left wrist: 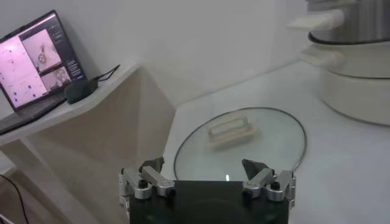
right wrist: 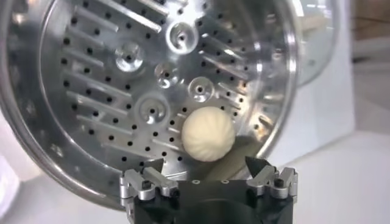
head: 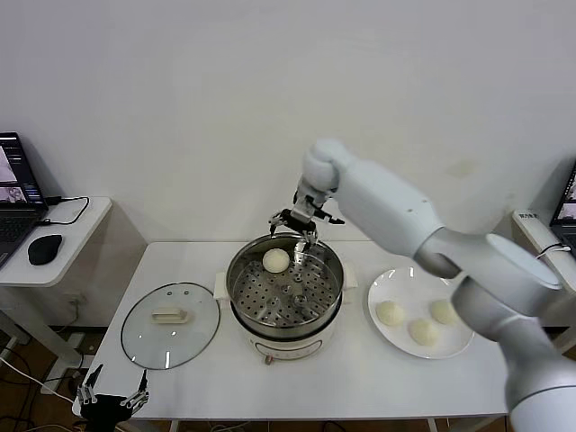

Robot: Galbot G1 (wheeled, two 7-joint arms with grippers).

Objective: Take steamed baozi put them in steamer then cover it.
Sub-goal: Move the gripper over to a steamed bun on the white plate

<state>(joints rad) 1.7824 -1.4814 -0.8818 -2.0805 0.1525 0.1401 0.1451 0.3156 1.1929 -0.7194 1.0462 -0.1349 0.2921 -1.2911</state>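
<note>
White table (head: 180,270) in front, and the steamer (head: 285,292) sits dead centre on it, steel wall shining, perforated tray (right wrist: 109,91) showing inside. One bun (head: 275,260) lies on that tray at the far side, just beside the wall; from the right wrist it sits plain and pleated (right wrist: 208,134), alone on the holes. Right above it hangs the right gripper (head: 295,226), over the steamer's far rim, jaws spread wide and nothing between them, clear of the bun.

To the left of the steamer, the glass cover (head: 171,324) lies flat on the table, its cream handle (left wrist: 233,129) facing up, close to the pot but apart from it. On the right, a white plate (head: 392,288) carries three more buns (head: 421,330), grouped near each other; whether they touch is hard to say from up here.

Down at the near-left edge of the table, the left gripper (head: 112,393) waits low, fingers parted and empty, the cover just ahead of it in its own view.

Off to the far left, a side desk (head: 85,220) holds a laptop (left wrist: 33,64) and a dark mouse (head: 44,248).
</note>
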